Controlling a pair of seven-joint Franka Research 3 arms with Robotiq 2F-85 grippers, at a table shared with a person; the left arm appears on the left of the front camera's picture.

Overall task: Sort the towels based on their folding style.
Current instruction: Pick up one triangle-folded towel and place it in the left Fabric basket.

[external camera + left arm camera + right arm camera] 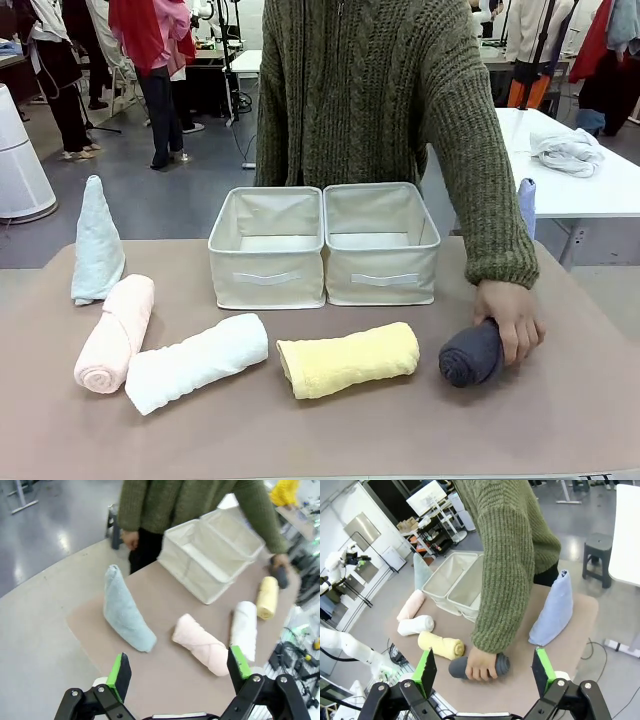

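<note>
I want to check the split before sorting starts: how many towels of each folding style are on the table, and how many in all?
Rolled: 4 (pink towel, white towel, yellow towel, dark grey towel)
Cone-folded: 2 (pale teal towel, periwinkle blue towel)
Total: 6

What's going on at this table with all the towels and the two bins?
A person's hand rests on the dark grey rolled towel at the right end of the table. The pink roll, white roll and yellow roll lie in front of the two beige bins, and no towel is in either bin yet. The teal cone stands at the left, the blue cone at the right behind the person's arm. The left gripper and right gripper hover above with fingers open, holding nothing.
</note>
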